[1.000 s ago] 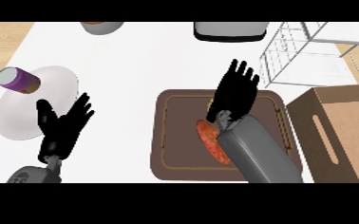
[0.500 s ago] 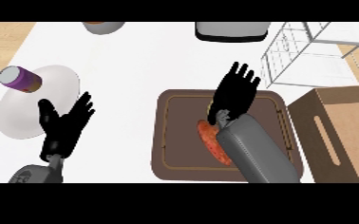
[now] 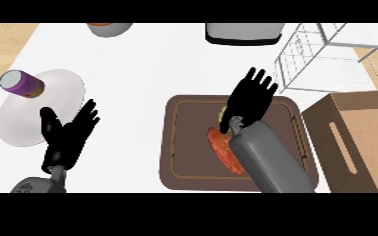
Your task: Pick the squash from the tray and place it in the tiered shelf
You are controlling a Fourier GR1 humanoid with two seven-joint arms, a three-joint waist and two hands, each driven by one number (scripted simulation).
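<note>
A white counter (image 3: 162, 65) fills the view. At its centre right sits a dark brown tray (image 3: 184, 155), its right edge just beside a tan box (image 3: 347, 135). A wire tiered shelf (image 3: 317, 55) stands beyond the tray's far right corner, with bare counter between them. A white plate (image 3: 52, 115) lies at the left, separated from the tray by a wide open strip of counter.

The grey right forearm (image 3: 269, 162) rises from the lower edge across the tray. The right hand (image 3: 247, 105) is spread flat over the tray's far half, fingers straight and pointing away, grasping nothing.

The left hand (image 3: 70, 137) rests open, fingers up, at the plate's near edge.

The yellow squash (image 3: 219, 150) lies on the tray, mostly hidden under the right hand; contact is unclear.

A purple jar (image 3: 22, 84) stands on the plate.
</note>
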